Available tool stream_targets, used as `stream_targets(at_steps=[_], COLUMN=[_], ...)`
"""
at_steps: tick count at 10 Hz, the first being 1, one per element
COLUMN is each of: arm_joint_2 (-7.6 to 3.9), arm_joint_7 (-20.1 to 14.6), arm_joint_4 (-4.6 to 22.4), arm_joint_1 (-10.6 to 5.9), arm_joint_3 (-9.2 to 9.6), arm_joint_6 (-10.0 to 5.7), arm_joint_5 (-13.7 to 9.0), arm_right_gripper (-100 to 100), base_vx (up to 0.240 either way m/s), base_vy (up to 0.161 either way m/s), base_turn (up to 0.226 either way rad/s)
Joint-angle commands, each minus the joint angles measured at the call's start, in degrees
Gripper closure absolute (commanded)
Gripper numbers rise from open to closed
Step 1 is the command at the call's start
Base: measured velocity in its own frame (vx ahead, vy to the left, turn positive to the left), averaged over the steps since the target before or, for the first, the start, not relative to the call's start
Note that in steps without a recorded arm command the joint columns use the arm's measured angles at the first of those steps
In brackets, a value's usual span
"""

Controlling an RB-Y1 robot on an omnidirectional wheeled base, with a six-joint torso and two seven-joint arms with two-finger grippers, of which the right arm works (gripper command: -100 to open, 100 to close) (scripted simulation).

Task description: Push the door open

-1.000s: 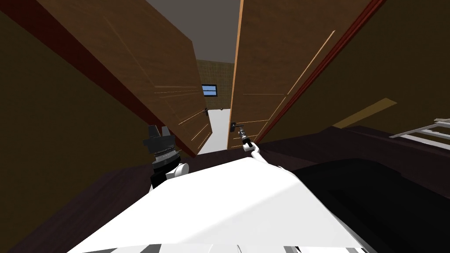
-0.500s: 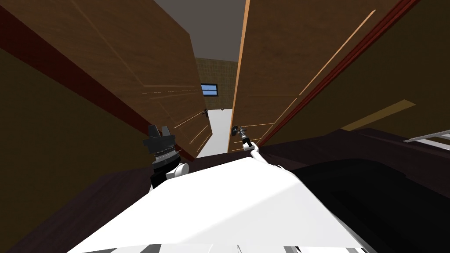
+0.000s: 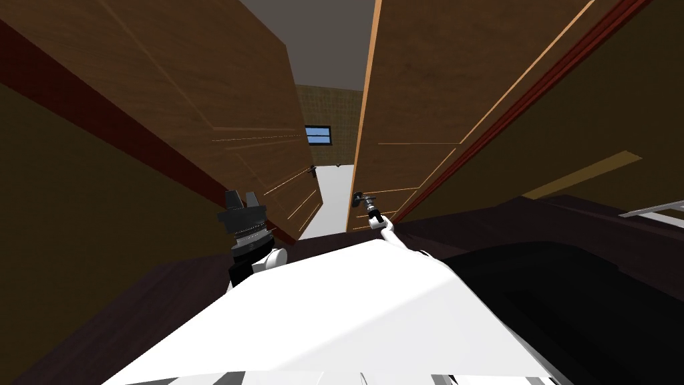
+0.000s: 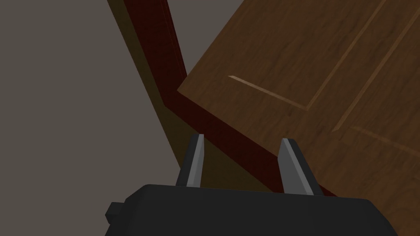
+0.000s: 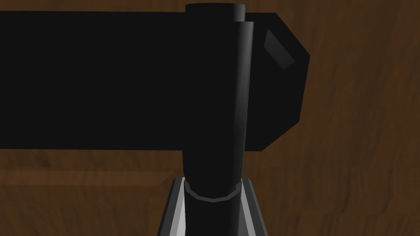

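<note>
The brown wood-grain door (image 3: 427, 100) stands ahead and to my right, hinged by the dark red frame (image 3: 534, 93). Its free edge borders a gap onto a white floor (image 3: 330, 194) and a far wall with a small window (image 3: 318, 136). Its black lever handle (image 5: 217, 102) sits low on that free edge, and the right pincer (image 3: 367, 204) pinches it, a blade pressed to each side of the lever's round bar.

The door looks partly open, so the step in hand is probably the push itself. To do it well, the force should go through the lever into the leaf, away from me. The wrist should follow the leaf's arc about its hinge so the thin blades do not twist off the bar. The base would likely need to advance with the arm.

A second brown door leaf (image 3: 220, 100) stands on my left. The left pincer (image 4: 243, 139) is raised beside it, blades spread and holding nothing, and should stay clear of that leaf.
</note>
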Motion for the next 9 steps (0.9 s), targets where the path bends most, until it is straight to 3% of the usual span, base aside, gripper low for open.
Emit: stream_targets(at_steps=[1, 4, 9], arm_joint_2=[0.13, 0.84, 3.54], arm_joint_7=[0.0, 1.08, 4.47], arm_joint_4=[0.09, 0.41, 1.7], arm_joint_1=[0.3, -0.6, -2.51], arm_joint_3=[0.16, -1.15, -4.83], arm_joint_6=[-0.03, 0.05, 0.26], arm_joint_5=[0.03, 0.1, 0.41], arm_right_gripper=[100, 100, 100], base_vx=[0.0, 0.092, 0.197], base_vy=[0.0, 0.018, 0.023], base_turn=[0.0, -0.038, -0.071])
